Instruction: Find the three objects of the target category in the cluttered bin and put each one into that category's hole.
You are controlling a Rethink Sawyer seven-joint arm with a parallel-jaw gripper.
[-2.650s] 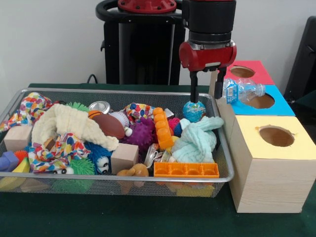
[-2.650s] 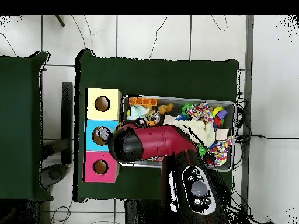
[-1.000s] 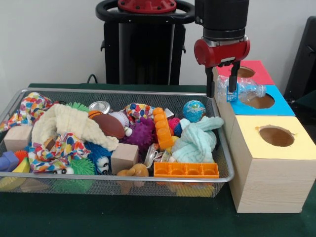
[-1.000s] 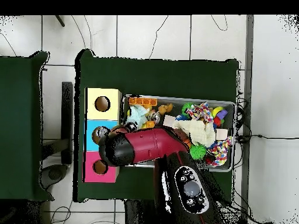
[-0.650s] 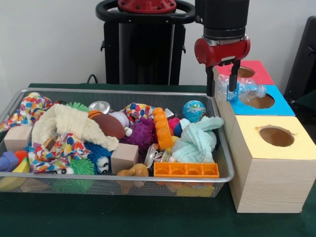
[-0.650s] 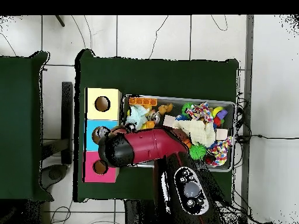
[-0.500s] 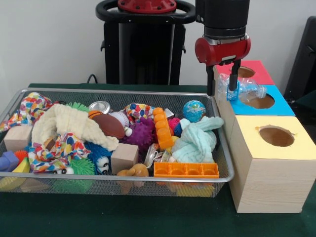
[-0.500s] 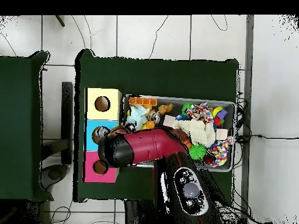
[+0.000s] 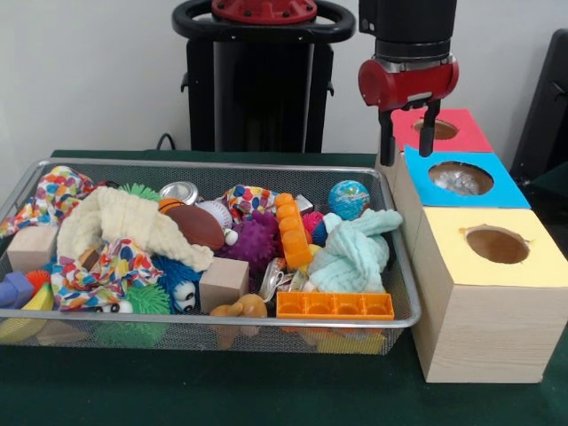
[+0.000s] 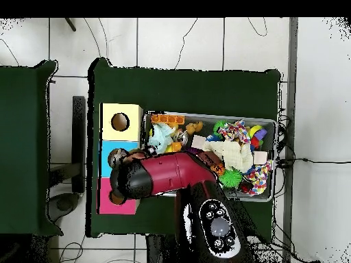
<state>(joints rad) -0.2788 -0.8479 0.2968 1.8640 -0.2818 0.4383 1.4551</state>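
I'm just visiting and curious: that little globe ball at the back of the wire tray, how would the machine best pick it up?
Probably from straight above, pinching the globe ball across its widest part. Its top is bare, while the knotted mint cloth crowds its front and the tray's mesh wall stands close behind. The open tool hangs over the boxes.

The wire mesh bin [image 9: 209, 328] is packed: a cream cloth [image 9: 133, 226], a brown football [image 9: 197, 226], a purple spiky ball [image 9: 253, 240], an orange block chain [image 9: 293, 231] and a knotted mint cloth [image 9: 355, 253] leave hardly any bare mesh between them. The tool [image 9: 406, 133] hangs with its fingers apart over the blue-topped box [image 9: 497, 186], beside the red-topped box [image 9: 461, 129]. Clear plastic [image 9: 460, 180] fills part of the blue box's hole [image 9: 460, 177]. The yellow-topped box [image 9: 497, 293] has open air above it, and green tabletop [image 9: 266, 390] in front lies free.
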